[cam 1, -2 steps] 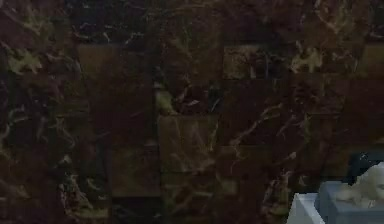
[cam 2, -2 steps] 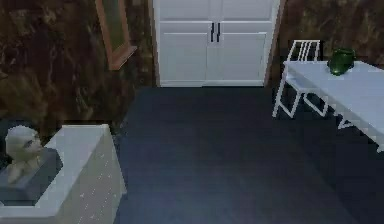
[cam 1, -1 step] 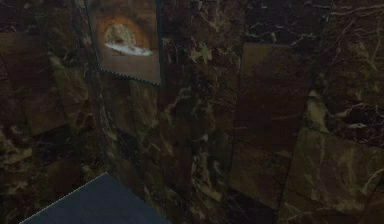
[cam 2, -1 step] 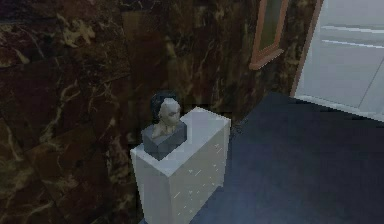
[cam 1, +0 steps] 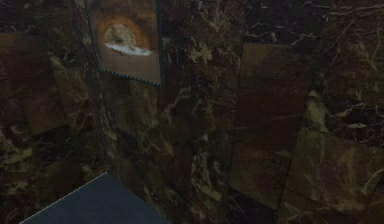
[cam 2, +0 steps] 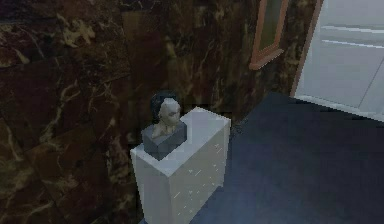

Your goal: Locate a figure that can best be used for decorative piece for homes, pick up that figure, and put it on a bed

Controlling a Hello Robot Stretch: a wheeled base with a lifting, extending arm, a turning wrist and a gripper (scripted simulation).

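Note:
A small bust (cam 2: 166, 122), pale with a dark head top on a grey block base, stands on a white dresser (cam 2: 200, 150) in the arm side view's lower middle. The dresser backs onto a dark marble wall (cam 2: 70, 90).
Ahead in the forward view, a dark marble wall corner (cam 1: 250, 110) stands close, with a framed picture (cam 1: 127, 40) hung at the upper left. Dark blue floor (cam 1: 100, 205) lies below. In the arm side view, a white door (cam 2: 350, 55) and a wood-framed panel (cam 2: 270, 35) sit at the upper right, with blue floor (cam 2: 300, 160) between.

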